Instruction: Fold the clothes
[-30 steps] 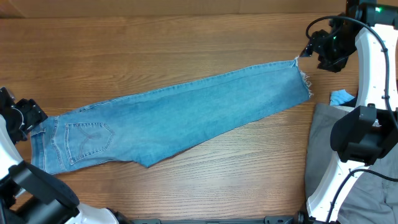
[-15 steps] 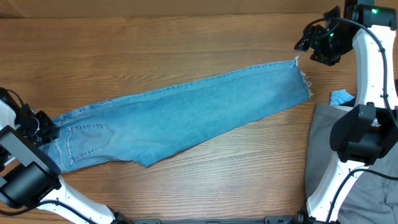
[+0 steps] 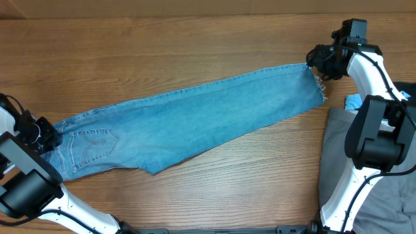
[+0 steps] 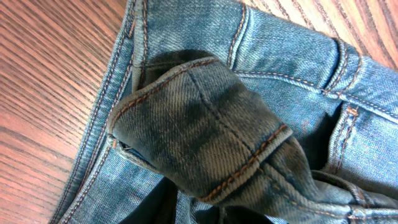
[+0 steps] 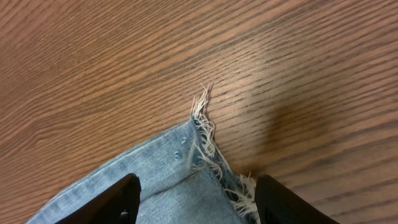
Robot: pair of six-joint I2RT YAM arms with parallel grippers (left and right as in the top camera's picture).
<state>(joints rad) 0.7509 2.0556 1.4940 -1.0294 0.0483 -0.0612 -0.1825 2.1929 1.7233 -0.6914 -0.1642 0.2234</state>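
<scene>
The light-blue jeans point(image 3: 195, 123) lie flat and slanted across the table, waist at the left and frayed leg hem point(image 3: 316, 81) at the right. My left gripper point(image 3: 47, 135) sits on the waistband. In the left wrist view a raised fold of waistband point(image 4: 205, 124) is bunched up and pinched at the bottom edge, and the denim hides most of the fingers. My right gripper point(image 3: 318, 65) is low over the hem's far corner. It stands open, its black fingers point(image 5: 115, 202) on either side of the frayed corner point(image 5: 208, 146), touching nothing.
Grey trousers point(image 3: 338, 149) lie at the right edge beside the right arm's base, with a small blue scrap point(image 3: 356, 102) just above them. Bare wooden table point(image 3: 195, 45) surrounds the jeans.
My left gripper came down onto the waistband and closed on it, bunching the denim. My right gripper came down and toward the hem corner, still open.
</scene>
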